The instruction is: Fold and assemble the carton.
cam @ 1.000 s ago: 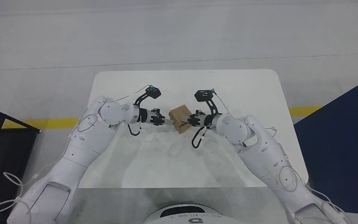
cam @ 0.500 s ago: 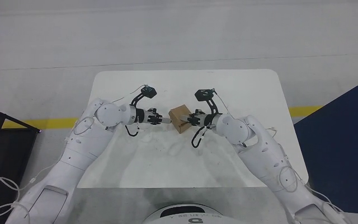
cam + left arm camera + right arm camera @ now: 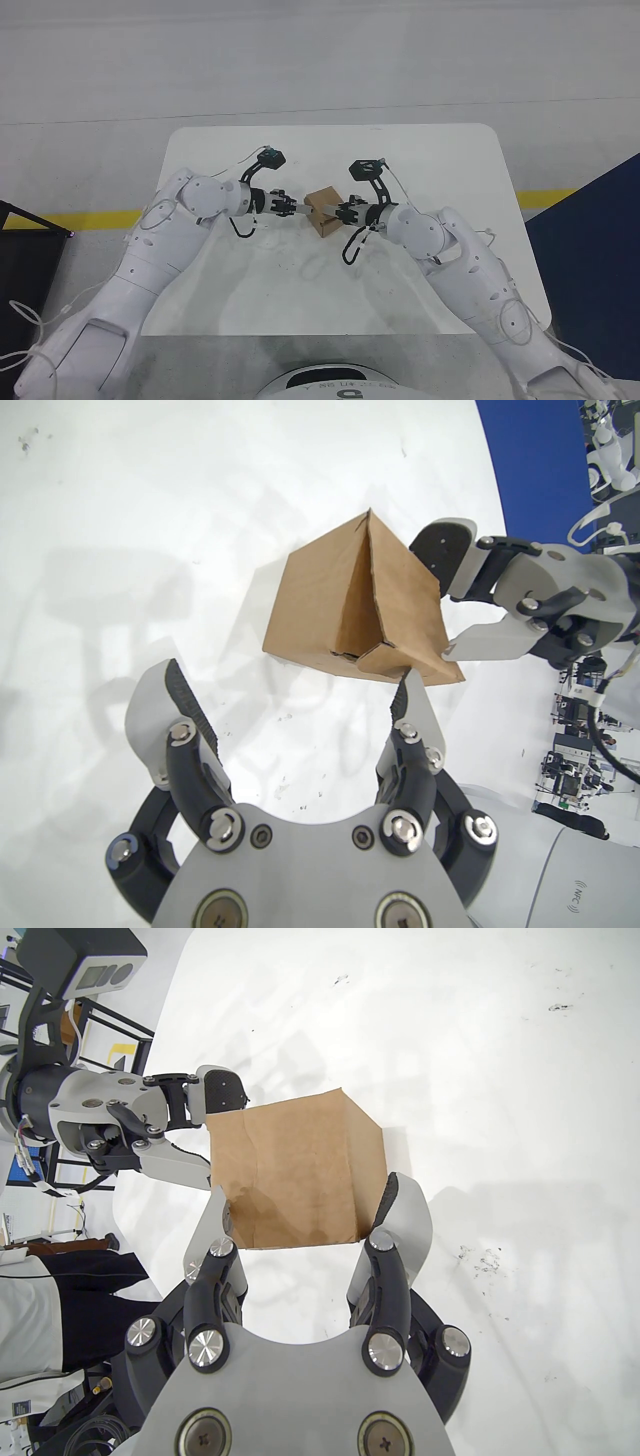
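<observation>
A small brown carton [image 3: 322, 210] lies on its side in the middle of the white table [image 3: 430, 170], between my two grippers. My right gripper [image 3: 343, 213] clasps one end: in the right wrist view its fingers [image 3: 397, 1200] press both side walls of the carton [image 3: 295, 1168]. My left gripper [image 3: 290, 685] stands open at the other end, one fingertip [image 3: 407, 690] touching the edge of a part-folded flap. That end of the carton [image 3: 350, 600] shows a slanted flap seam with a gap. The left gripper [image 3: 207, 1138] also appears behind the carton in the right wrist view.
White tabletop stretches on all sides of the carton, with small dark scuffs. A black frame [image 3: 20, 225] stands off the table's left edge and a blue surface [image 3: 600, 230] off the right.
My left gripper drew back a little, then came up against the carton's flap end. The right gripper and the carton have hardly moved.
</observation>
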